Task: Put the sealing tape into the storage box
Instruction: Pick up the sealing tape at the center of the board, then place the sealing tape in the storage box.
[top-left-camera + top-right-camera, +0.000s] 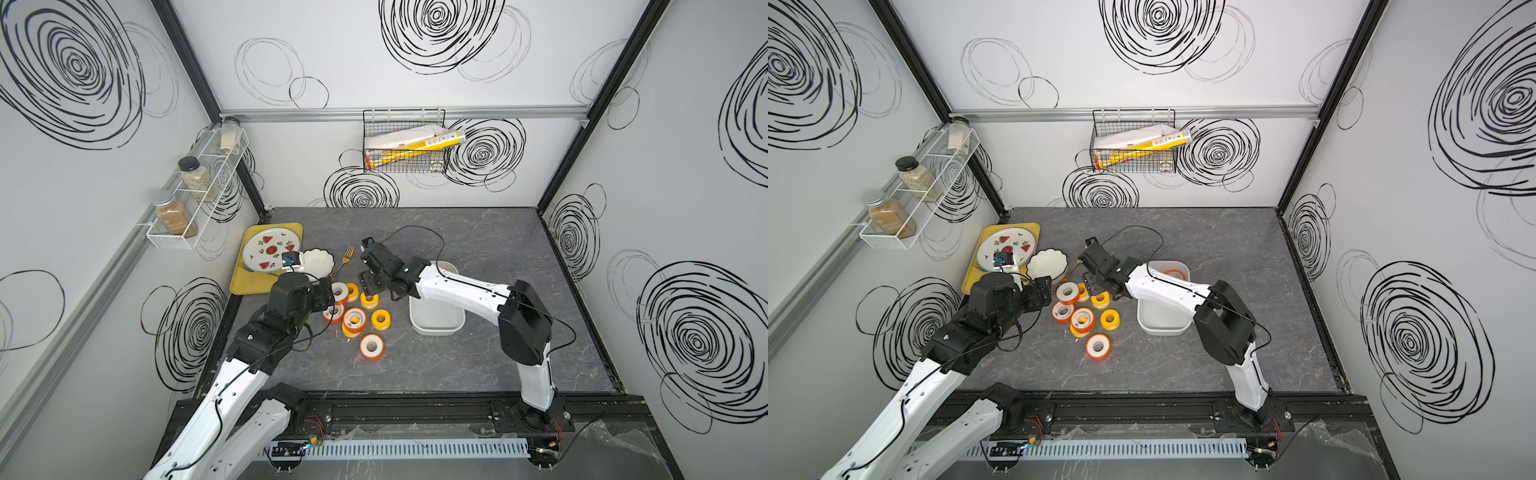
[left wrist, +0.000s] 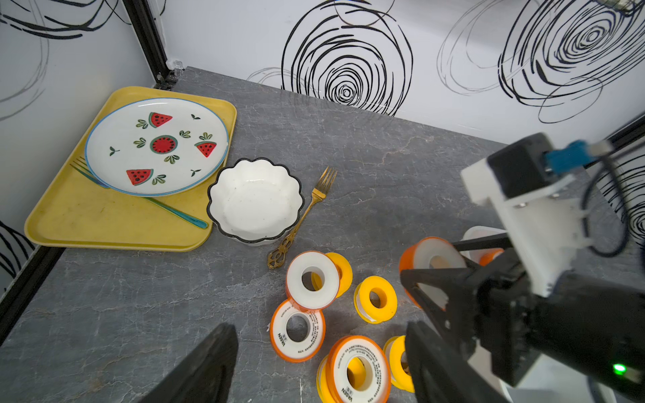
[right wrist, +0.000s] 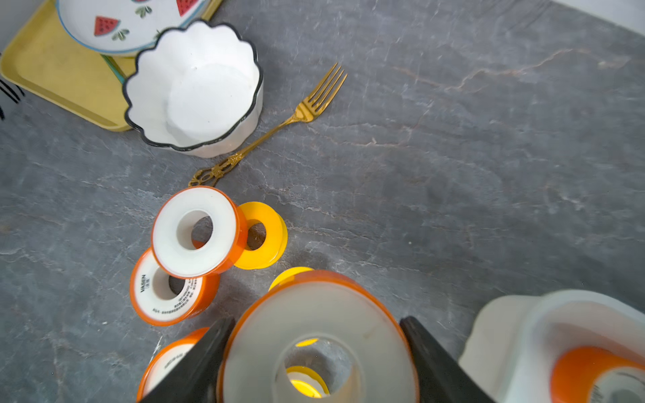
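The step in hand is the carry. The right jaws are closed across one orange-flanged spool of white sealing tape (image 3: 317,314), with a black jaw pressing on each side. This held spool (image 2: 424,251) appears to hang clear of the grey marbled table (image 1: 478,249), since a yellow spool shows through its centre hole in the right wrist view. In both top views the wrist of the right arm (image 1: 457,286) hides it, over the 1 o'clock edge of the loose cluster of spools (image 1: 355,318). The white plastic storage box with rounded corners (image 1: 436,330) stands at 3 o'clock from that cluster, near it but apart and partly under the right arm. It already has one orange spool (image 1: 1173,274) lying in its 12 o'clock end. The next move, as I judge it, calls for a short swing toward 3 o'clock, high enough to pass the low wall. A release over the bare floor at the box's 6 o'clock end would follow. The left jaws stand wide apart and empty, hovering at the 9 o'clock side of the cluster. The spools are small rounds of white tape wound between orange or yellow flanges. Most lie flat, one white-faced spool (image 2: 312,279) leans on its neighbours, and one orange labelled spool (image 2: 357,371) sits on top of a yellow one. Such smooth round rims could slip if squeezed off centre.
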`<state>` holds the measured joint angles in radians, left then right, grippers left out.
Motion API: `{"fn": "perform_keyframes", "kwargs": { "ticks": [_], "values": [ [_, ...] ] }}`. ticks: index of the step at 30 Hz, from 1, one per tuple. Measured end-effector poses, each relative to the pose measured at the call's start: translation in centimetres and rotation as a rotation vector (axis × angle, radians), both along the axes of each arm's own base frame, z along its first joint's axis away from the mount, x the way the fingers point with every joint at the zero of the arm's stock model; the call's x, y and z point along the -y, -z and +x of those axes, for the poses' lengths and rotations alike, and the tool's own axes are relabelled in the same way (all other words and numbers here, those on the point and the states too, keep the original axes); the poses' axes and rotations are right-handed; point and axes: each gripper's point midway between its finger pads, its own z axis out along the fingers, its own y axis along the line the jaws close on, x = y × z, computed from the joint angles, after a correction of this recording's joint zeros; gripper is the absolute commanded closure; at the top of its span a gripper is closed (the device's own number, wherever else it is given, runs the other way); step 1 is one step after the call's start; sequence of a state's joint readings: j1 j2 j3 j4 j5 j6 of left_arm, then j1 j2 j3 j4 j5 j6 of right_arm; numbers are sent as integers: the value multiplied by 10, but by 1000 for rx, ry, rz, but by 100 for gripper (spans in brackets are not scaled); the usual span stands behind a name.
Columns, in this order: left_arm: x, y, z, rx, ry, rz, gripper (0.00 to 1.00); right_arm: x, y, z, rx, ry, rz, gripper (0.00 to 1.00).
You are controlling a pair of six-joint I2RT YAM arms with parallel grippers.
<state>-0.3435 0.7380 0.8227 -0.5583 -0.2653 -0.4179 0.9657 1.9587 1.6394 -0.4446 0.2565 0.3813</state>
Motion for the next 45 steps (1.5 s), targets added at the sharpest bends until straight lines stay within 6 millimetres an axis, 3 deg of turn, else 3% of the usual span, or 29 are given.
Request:
{"fn": "perform_keyframes", "kwargs": {
  "ticks": [3, 6, 11, 16, 22, 35, 40, 45],
  "values": [
    [-1, 0, 0, 0, -3, -1, 18, 27, -15, 4, 21, 36, 15, 38],
    [-1, 0, 0, 0, -2, -2, 18, 66, -13, 9, 19, 93, 6, 38],
    [-2, 0, 0, 0, -6, -2, 18, 129, 7, 8, -7, 182, -31, 38],
    [-2, 0, 1, 0, -5, -3, 18, 159, 34, -5, -45, 209, -57, 39],
    [-2, 0, 1, 2, -5, -4, 18, 169, 61, -14, -92, 208, -82, 38],
    [-1, 1, 2, -5, -1, -2, 18, 168, 105, -5, -163, 211, -105, 31],
    [0, 3, 3, -11, 1, -1, 18, 166, 109, -4, -173, 208, -104, 18],
    [0, 4, 4, -16, 2, 0, 18, 162, 104, 0, -159, 200, -88, 14]
  ]
}}
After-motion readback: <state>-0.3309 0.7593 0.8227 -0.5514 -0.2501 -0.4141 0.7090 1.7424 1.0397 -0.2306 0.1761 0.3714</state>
